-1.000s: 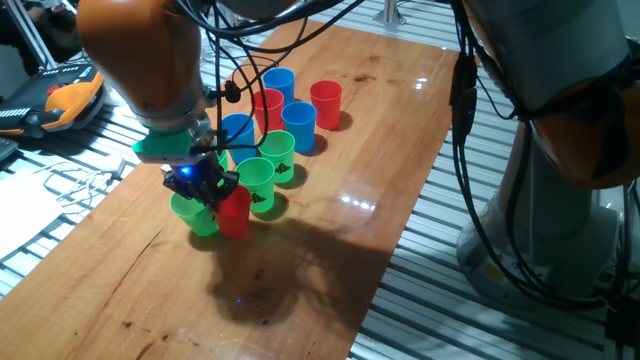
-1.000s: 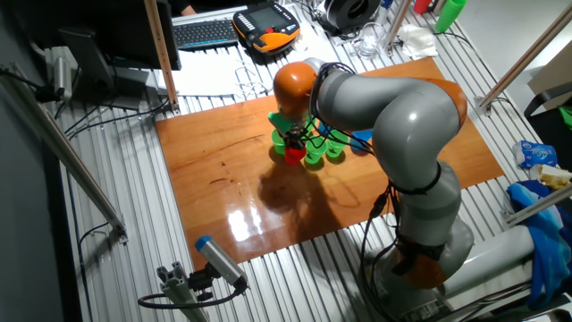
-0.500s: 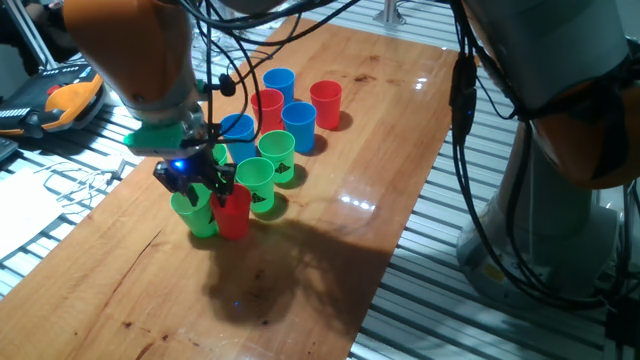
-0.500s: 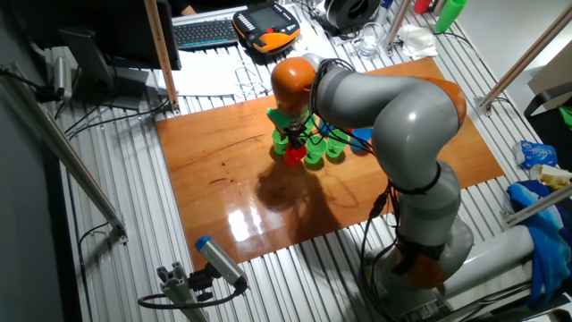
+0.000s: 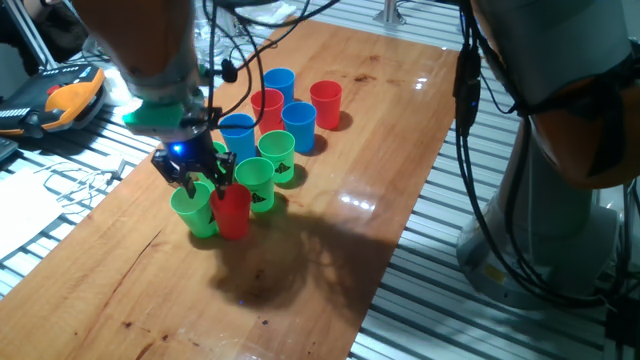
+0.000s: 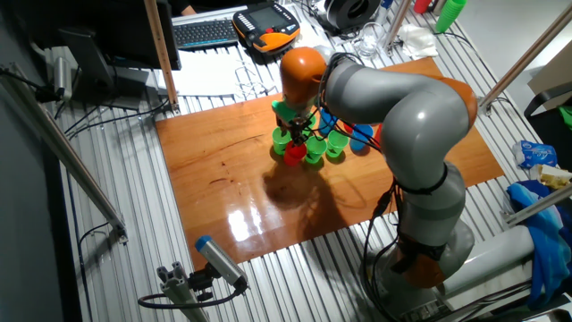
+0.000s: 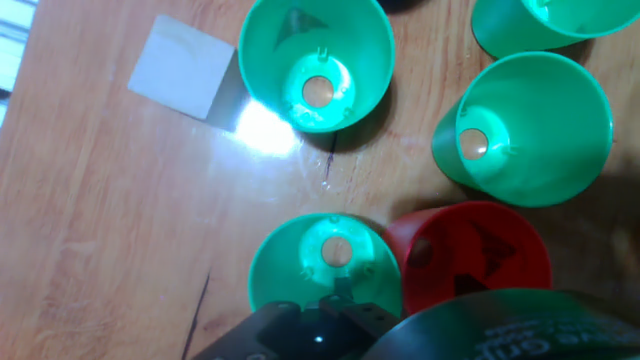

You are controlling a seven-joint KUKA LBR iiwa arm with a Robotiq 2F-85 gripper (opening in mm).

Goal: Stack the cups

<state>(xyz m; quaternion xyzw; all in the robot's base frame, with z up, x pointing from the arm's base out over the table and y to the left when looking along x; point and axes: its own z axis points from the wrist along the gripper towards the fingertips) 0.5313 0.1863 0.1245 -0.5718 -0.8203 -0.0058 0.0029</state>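
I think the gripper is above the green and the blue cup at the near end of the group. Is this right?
Not quite: the cup beside the green cup is the red cup, not blue. One fixed view shows it, and the hand view too. The gripper is above that pair at the near end.

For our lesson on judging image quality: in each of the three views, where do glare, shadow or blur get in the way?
One fixed view: the arm's shadow darkens the table below the red cup; the upper arm is motion-blurred. The other fixed view: window glare whitens the near board. Hand view: a glare patch beside the top green cup; the gripper is a dark blur.
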